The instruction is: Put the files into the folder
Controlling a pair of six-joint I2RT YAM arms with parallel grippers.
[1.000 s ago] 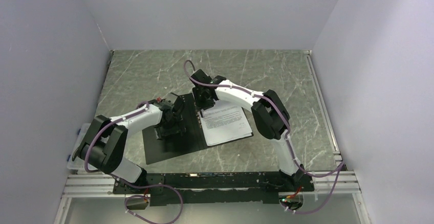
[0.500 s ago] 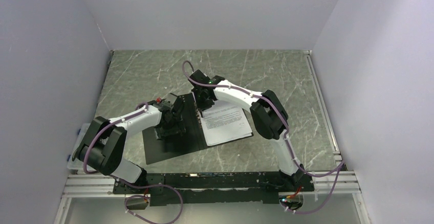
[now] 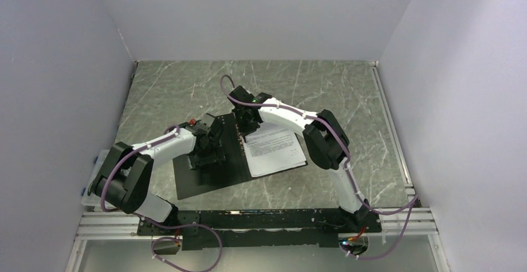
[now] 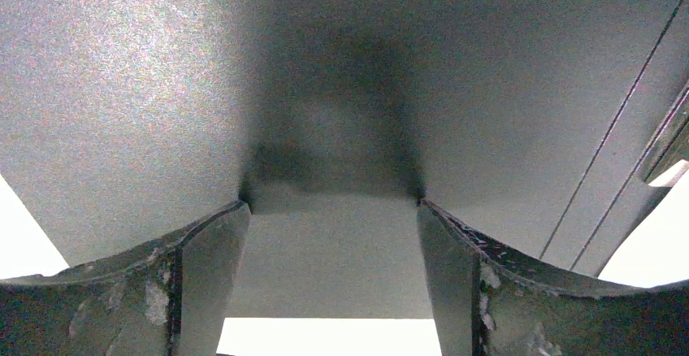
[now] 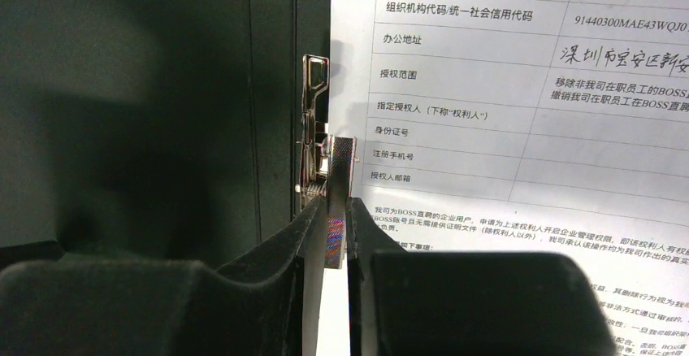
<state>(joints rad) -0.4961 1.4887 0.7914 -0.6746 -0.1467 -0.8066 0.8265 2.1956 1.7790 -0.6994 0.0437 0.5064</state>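
Pinching silver metal clip (image 5: 312, 132) of flat black folder (image 5: 154, 96), right claw (image 5: 336, 214) clenched beside white printed sheets (image 5: 504, 128); left claw (image 4: 329, 210) released.

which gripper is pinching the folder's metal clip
The right gripper: it is closed on the metal clip beside the files. The left gripper is open, over the bare black inside of the folder.

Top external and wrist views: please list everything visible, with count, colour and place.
folder: one, black inside, lying open mid-table.
files: sheet count unclear, white with black print, on folder's right half.
clip: one, silver metal, along folder's spine beside the files.
table: one, grey-green marble, under everything.
left tool: one, black, open, low over folder's left half.
right tool: one, black, shut on clip.
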